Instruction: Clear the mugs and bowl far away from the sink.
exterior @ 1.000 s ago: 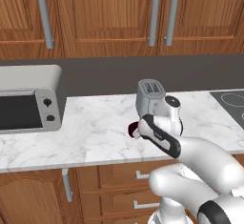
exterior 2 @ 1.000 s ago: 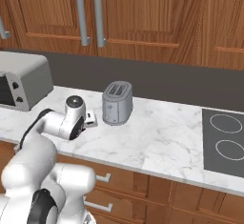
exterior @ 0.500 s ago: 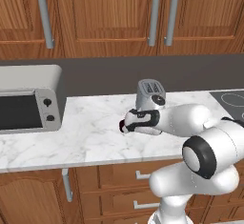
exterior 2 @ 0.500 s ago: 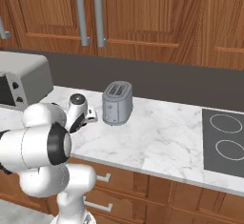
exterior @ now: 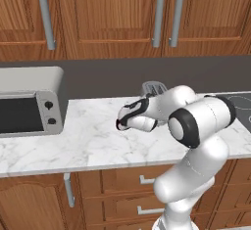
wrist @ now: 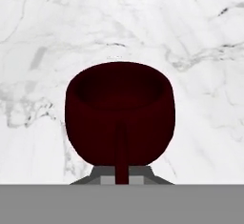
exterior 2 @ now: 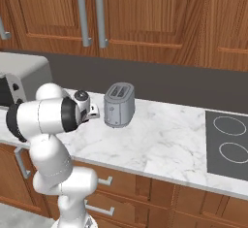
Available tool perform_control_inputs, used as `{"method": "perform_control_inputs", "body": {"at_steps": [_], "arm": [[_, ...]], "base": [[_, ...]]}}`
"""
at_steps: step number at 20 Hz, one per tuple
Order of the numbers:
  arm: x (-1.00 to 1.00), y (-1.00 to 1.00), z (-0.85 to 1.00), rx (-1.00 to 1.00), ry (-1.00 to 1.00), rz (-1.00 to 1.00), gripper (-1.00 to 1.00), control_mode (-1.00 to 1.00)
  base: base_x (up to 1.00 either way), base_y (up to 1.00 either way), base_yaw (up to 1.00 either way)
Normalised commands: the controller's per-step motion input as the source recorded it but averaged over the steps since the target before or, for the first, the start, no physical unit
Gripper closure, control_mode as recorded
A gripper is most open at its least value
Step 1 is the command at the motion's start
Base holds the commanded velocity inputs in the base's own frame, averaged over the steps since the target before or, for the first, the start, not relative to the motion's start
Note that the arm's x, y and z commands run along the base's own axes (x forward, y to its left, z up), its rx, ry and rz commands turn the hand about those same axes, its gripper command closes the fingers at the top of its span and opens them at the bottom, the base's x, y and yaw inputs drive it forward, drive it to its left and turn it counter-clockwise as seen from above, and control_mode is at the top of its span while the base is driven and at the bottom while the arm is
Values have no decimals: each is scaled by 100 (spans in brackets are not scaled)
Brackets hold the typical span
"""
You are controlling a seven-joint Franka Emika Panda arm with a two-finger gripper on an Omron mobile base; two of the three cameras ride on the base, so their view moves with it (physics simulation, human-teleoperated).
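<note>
I am standing in a home kitchen. A white marble counter [exterior: 93,141] is running under the gripper [exterior: 119,125], with wooden drawers below it and wooden cabinets [exterior 2: 140,13] with long metal handles hanging above. A silver toaster [exterior 2: 119,104] is sitting just beside the gripper, a toaster oven [exterior: 29,106] farther off, and a black stovetop [exterior 2: 227,144] on the toaster's far side.

Over the last second the arm folds in on itself. In the left base view its elbow, low at the lower right of the frame a second ago, now stands high at centre right, with the forearm lying level. The gripper [exterior: 120,124] slides leftward from beside the toaster [exterior: 153,88] toward mid-frame, carrying the dark maroon mug [wrist: 119,112] with it. In the right base view the wrist rises only slightly, staying just beside the toaster, left of centre.
</note>
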Motion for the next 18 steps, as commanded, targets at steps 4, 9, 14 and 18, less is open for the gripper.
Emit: {"method": "perform_control_inputs", "body": {"at_steps": [4,9,14,18], "arm": [[42,24,-19,0,0,0,100,-100],[33,18,-31,0,0,0,100,-100],[28,11,-40,0,0,0,100,-100],[25,16,-15,0,0,0,-100,-100]], "base": [[0,0,0],[0,0,0],[0,0,0],[0,0,0]]}}
